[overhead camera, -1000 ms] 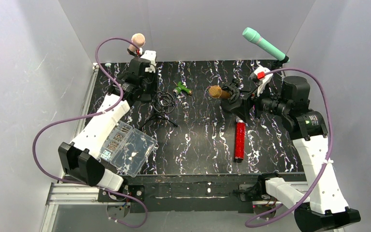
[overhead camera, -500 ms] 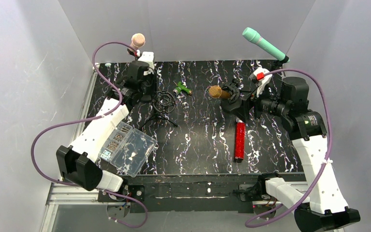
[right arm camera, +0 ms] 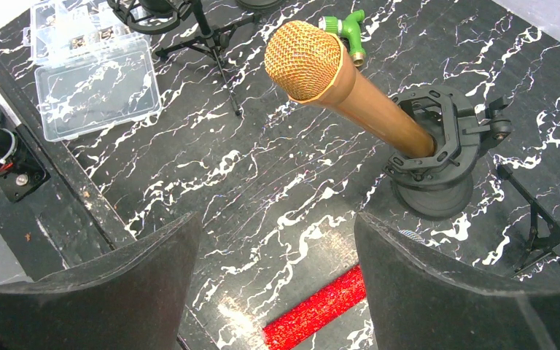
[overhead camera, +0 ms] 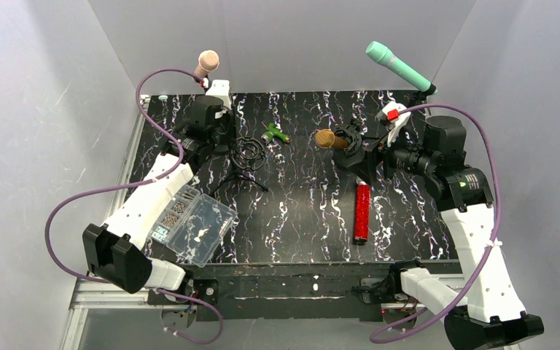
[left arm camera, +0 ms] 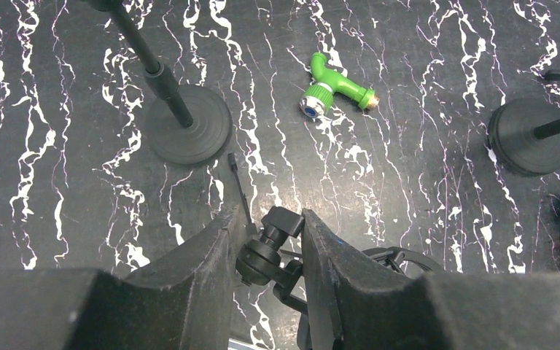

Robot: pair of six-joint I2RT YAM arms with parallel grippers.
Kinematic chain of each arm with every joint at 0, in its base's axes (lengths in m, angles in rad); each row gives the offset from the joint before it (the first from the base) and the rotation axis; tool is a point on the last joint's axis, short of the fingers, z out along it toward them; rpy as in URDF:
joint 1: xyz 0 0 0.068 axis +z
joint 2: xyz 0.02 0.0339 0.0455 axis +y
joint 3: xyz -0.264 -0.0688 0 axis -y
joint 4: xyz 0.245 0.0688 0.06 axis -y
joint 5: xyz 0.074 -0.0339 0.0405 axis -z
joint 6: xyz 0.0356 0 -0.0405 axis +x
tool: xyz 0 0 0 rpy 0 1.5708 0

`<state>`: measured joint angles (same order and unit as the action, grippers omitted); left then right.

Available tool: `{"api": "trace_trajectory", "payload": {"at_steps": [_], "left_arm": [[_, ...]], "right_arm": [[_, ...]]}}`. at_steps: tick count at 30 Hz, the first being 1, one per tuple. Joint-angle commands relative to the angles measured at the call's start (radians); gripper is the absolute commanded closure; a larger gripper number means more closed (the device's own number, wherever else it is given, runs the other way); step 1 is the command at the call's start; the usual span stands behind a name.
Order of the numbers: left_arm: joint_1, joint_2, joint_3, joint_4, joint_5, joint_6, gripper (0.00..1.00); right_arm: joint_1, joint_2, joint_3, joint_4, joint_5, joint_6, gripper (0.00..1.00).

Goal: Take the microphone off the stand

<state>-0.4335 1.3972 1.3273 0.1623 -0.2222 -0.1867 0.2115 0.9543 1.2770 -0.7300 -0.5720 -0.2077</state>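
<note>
A gold microphone [right arm camera: 335, 73] sits tilted in a black shock mount [right arm camera: 437, 138] on a round-based stand [right arm camera: 434, 193]; it also shows in the top view [overhead camera: 327, 138]. My right gripper [right arm camera: 273, 284] is open and empty, just to the right and front of this microphone, and it shows in the top view [overhead camera: 356, 152]. My left gripper [left arm camera: 266, 240] is shut on the black swivel joint [left arm camera: 262, 251] of a small tripod stand with an empty ring mount [overhead camera: 251, 152]. In the top view my left gripper [overhead camera: 227, 143] is at the back left.
A pink microphone [overhead camera: 207, 61] stands back left on a round base [left arm camera: 187, 131]. A teal microphone [overhead camera: 397, 65] stands back right. A red glitter microphone [overhead camera: 362, 211] lies on the table. A green fitting [left arm camera: 332, 89] lies mid-back. A clear parts box [overhead camera: 193, 226] sits front left.
My left arm has shifted slightly toward the front and left while holding the tripod's joint, and the empty ring mount has turned a little. The right arm and gold microphone have not moved.
</note>
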Motion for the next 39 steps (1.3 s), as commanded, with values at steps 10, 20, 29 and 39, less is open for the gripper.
{"api": "trace_trajectory", "payload": {"at_steps": [10, 20, 29, 39], "left_arm": [[0.013, 0.098, -0.151, -0.364, -0.006, -0.020, 1.00], [0.018, 0.071, -0.126, -0.367, 0.033, -0.012, 1.00], [0.018, 0.098, -0.013, -0.407, 0.119, 0.027, 0.38], [0.023, 0.107, 0.104, -0.458, 0.144, 0.088, 0.10]], "right_arm": [[0.005, -0.012, -0.005, 0.036, -0.015, 0.016, 0.15], [0.005, -0.020, -0.018, 0.041, -0.014, 0.014, 0.15], [0.005, -0.020, -0.019, 0.040, -0.011, 0.012, 0.15], [0.005, -0.026, -0.033, 0.044, -0.013, 0.011, 0.15]]}}
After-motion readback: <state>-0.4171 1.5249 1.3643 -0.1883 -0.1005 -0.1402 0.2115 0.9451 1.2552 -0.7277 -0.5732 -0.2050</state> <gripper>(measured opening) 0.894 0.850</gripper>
